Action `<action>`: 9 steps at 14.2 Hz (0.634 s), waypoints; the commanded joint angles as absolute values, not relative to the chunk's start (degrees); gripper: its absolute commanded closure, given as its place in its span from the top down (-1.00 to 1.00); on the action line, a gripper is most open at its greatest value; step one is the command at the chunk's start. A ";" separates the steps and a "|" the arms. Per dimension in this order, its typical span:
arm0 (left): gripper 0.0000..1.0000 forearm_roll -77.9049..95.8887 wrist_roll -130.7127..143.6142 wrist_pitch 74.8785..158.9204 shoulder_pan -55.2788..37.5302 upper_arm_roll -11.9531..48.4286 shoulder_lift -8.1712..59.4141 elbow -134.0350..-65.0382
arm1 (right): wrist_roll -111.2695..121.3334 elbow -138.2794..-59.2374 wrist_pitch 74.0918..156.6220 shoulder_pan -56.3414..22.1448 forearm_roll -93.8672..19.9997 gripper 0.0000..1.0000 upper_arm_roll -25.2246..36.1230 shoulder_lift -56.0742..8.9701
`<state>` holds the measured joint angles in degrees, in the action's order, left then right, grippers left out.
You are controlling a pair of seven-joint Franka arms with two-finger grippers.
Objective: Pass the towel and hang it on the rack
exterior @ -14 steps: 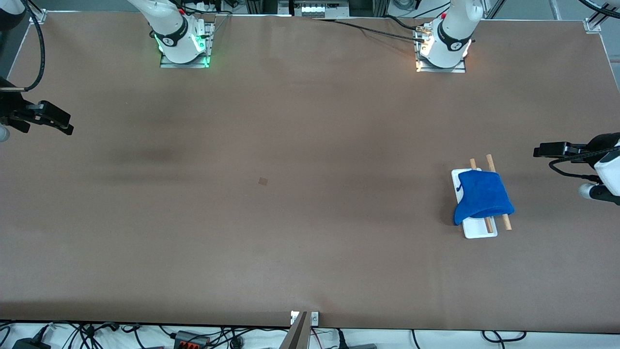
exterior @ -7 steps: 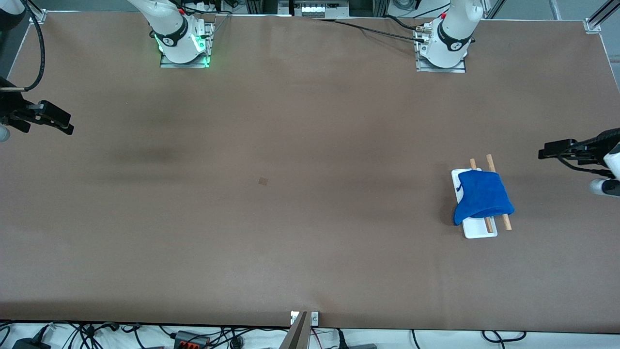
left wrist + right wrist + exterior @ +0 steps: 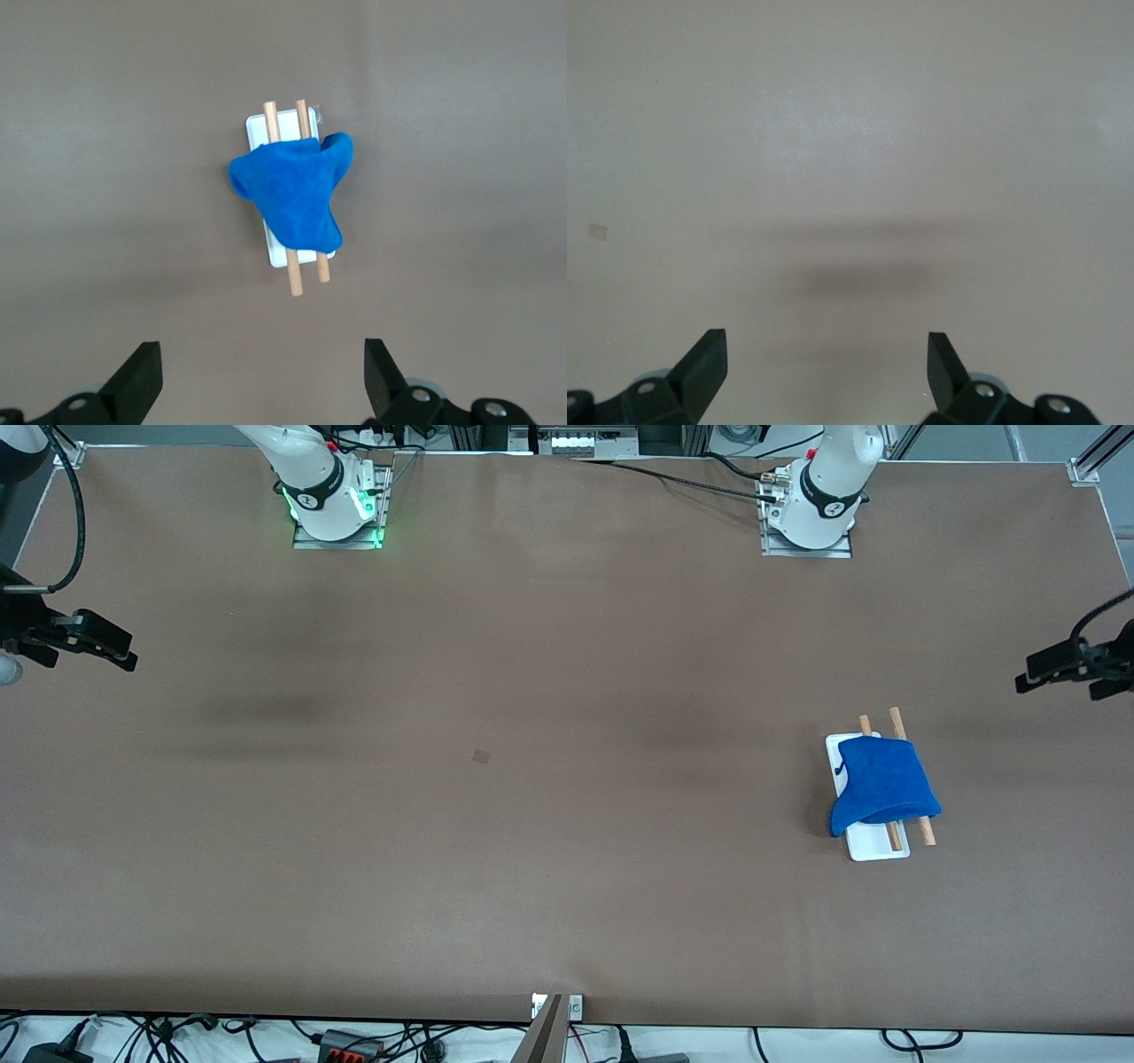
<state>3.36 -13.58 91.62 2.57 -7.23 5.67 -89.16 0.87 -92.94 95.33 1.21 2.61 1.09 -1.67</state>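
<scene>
So the one blue towel is a soft, fuzzy cloth draped in a lumpy fold over the rack's two round wooden rods, which sit above a narrow white tray base at the left arm's end of the brown table. The left gripper hangs in the air over the table edge near the rack, fingers spread wide with nothing in them. The right gripper waits over its own end, also spread and holding nothing.
</scene>
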 commanded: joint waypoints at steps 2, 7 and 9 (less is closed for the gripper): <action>1.00 0.97 -10.13 92.11 3.16 -2.21 0.35 -95.01 | 1.41 -93.78 95.10 0.97 2.11 1.00 1.32 -0.62; 1.00 -5.19 -1.58 91.32 3.16 3.25 0.26 -95.10 | 1.41 -94.39 95.01 0.97 2.02 1.00 1.32 -0.18; 1.00 -5.19 -1.58 90.53 3.25 2.55 0.18 -95.27 | 1.32 -95.79 95.36 0.97 1.76 1.00 1.41 0.78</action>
<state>-4.01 -1.71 91.25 2.54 2.96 1.66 -93.79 0.87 -93.11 95.21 1.21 2.61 1.08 -1.63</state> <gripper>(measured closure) 0.000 0.000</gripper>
